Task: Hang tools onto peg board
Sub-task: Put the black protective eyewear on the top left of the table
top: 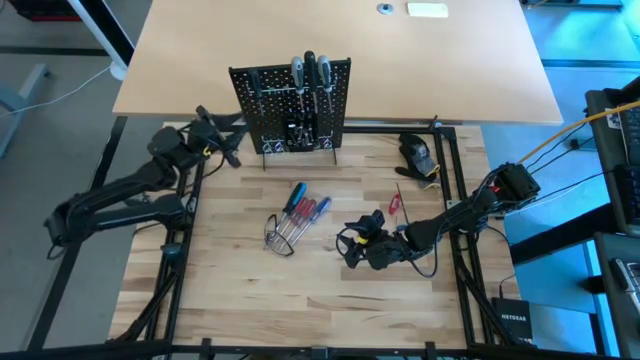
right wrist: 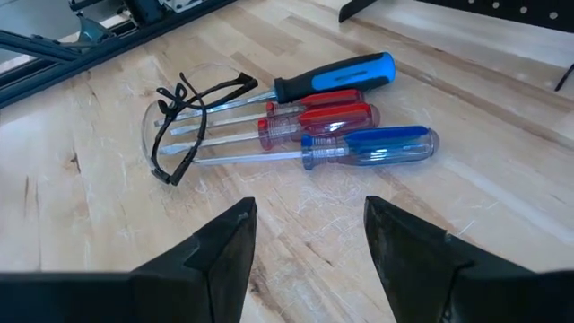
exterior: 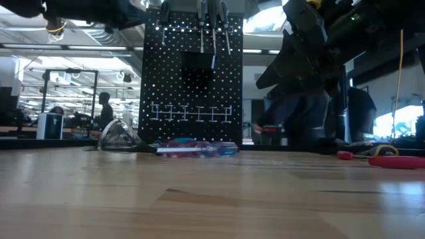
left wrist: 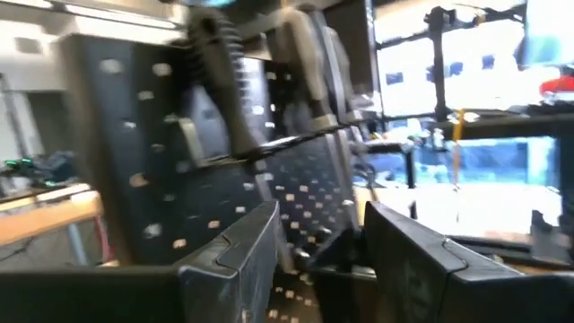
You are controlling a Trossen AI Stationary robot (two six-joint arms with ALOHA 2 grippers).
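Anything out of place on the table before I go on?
Yes: a pair of safety glasses lies across the shafts of the four loose screwdrivers, tangled among the tools. It is no hand tool and could snag a pick.

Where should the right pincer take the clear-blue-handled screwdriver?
Grip the clear blue handle, probably from straight above. The screwdriver lies flat at the near edge of the row, so its near side is free; a red-handled screwdriver touches its far side. The open right pincer faces it.

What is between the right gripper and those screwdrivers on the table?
Nothing visible: bare wood lies between the open right gripper and the four blue- and red-handled screwdrivers. The clear safety glasses rest over their shafts on the far side.
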